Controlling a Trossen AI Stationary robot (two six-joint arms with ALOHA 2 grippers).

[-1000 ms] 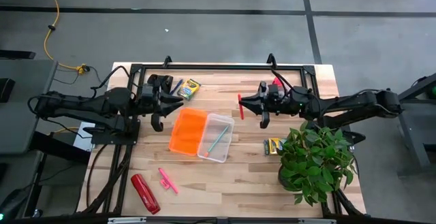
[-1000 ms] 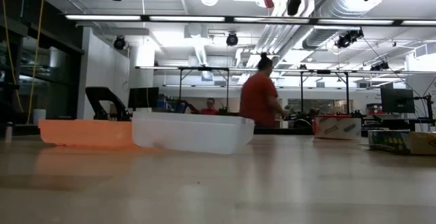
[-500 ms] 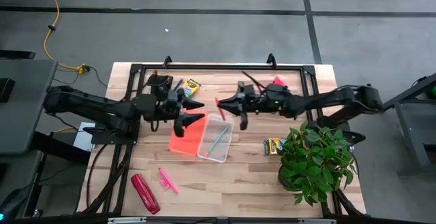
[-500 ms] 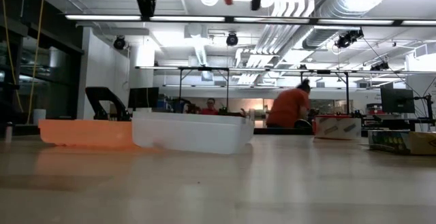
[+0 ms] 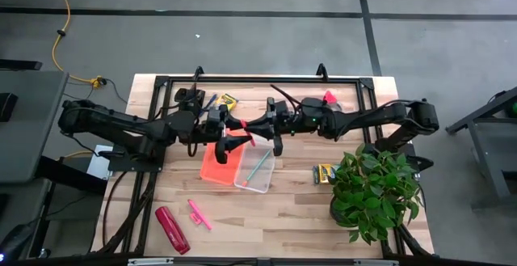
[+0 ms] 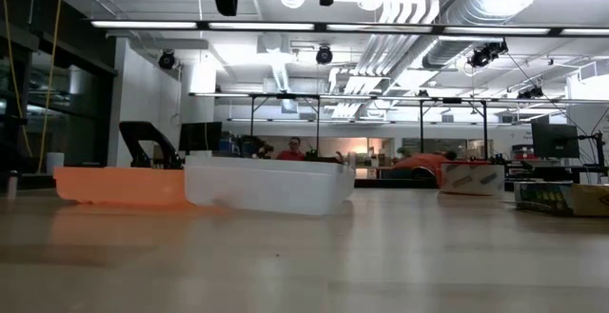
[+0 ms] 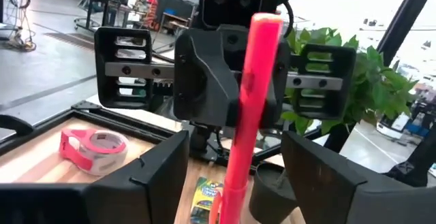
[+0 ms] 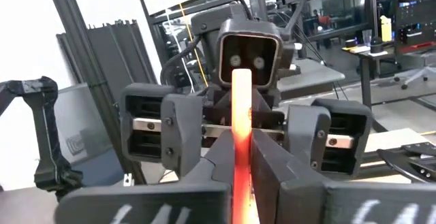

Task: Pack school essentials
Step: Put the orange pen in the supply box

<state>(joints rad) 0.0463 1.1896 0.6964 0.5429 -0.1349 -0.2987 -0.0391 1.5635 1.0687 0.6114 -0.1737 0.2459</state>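
Note:
Above the orange tray (image 5: pixel 218 161) and the clear bin (image 5: pixel 257 169) my two grippers face each other, high off the table. My right gripper (image 5: pixel 254 128) is shut on a short pink marker (image 5: pixel 242 128). My left gripper (image 5: pixel 233 133) is open, its fingers (image 7: pixel 157 176) standing on either side of the marker (image 7: pixel 248 101) without touching it. A green pencil (image 5: pixel 257 167) lies in the clear bin. One crayon box (image 5: pixel 227 101) lies at the far left beside a blue pen (image 5: pixel 209 102), and another (image 5: pixel 325 173) lies by the plant. A pink pencil (image 5: pixel 199 213) lies near the front. My right gripper pinches the pink marker's shaft (image 8: pixel 242 149) between its two fingers, which come level from the table's right and lie across it. The marker stands nearly upright, a little tilted, sticking out above and below the fingers, lifted clear of the bins.
A potted plant (image 5: pixel 373 189) fills the near right corner. A long red glossy object (image 5: pixel 171 230) lies at the near left. A pink tape roll (image 7: pixel 92 149) sits at the far right. A black frame (image 5: pixel 266 78) rims the table's far side.
My right gripper has carried the marker toward the table's left, to a point above the bins. My left gripper has gone toward the table's right to meet it, and its fingers now stand around the marker.

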